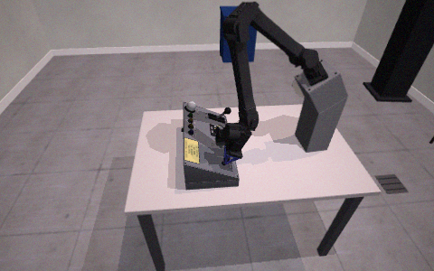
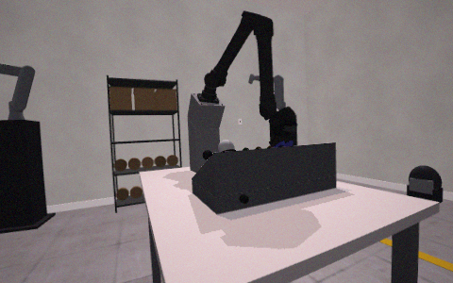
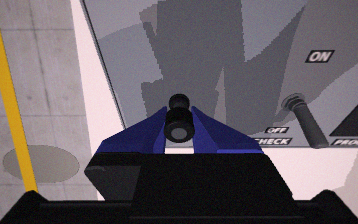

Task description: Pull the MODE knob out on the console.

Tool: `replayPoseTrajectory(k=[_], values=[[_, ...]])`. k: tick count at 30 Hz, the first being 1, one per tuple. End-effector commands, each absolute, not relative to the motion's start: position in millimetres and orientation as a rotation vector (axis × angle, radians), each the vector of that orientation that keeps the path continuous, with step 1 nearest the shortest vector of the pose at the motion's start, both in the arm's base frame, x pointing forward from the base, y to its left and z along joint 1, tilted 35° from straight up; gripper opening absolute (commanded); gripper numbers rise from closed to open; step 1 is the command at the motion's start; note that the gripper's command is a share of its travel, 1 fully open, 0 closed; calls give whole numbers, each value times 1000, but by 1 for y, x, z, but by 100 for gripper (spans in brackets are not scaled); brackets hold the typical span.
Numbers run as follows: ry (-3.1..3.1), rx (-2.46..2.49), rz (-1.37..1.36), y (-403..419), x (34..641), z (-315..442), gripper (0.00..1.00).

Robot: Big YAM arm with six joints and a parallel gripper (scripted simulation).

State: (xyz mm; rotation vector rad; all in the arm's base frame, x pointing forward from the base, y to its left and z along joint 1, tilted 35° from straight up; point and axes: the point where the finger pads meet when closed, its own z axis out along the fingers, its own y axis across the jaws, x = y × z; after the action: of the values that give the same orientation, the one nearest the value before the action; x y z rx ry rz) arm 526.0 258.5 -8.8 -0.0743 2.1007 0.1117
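A grey-tiled room with pale walls holds a white surface (image 1: 293, 181) on dark legs, and beyond it stand a metal shelf rack (image 2: 110, 123) with cartons and round items, a black pillar (image 1: 406, 45) and a blue panel (image 1: 224, 50) against the far wall. The dark wedge-shaped console (image 1: 209, 178) sits on the surface toward its left edge, its sloped grey face carrying a yellow label (image 1: 192, 151), a white ball-topped control (image 1: 192, 106) at the far corner, and a black lever (image 1: 224, 112) near the top. The black arm rises from a grey pedestal (image 1: 322, 113) standing near the far right corner of the surface and bends down over the console's right side. In the wrist view the pincer (image 3: 179, 131) has its two blue fingers closed snugly on the black MODE knob (image 3: 179, 125), one on each side of its round cap, with the knob's stem running back to the grey panel. To the right of the knob on the panel a grey toggle lever (image 3: 305, 120) leans beside labels reading ON, OFF and CHECK. A yellow floor line (image 3: 7, 95) shows past the surface's edge.
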Motion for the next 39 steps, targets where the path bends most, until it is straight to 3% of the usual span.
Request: replayPoseTrajectory(k=[1, 39], values=[[2103, -70, 101, 256, 530, -13, 0], [2082, -71, 132, 265, 516, 9, 0]])
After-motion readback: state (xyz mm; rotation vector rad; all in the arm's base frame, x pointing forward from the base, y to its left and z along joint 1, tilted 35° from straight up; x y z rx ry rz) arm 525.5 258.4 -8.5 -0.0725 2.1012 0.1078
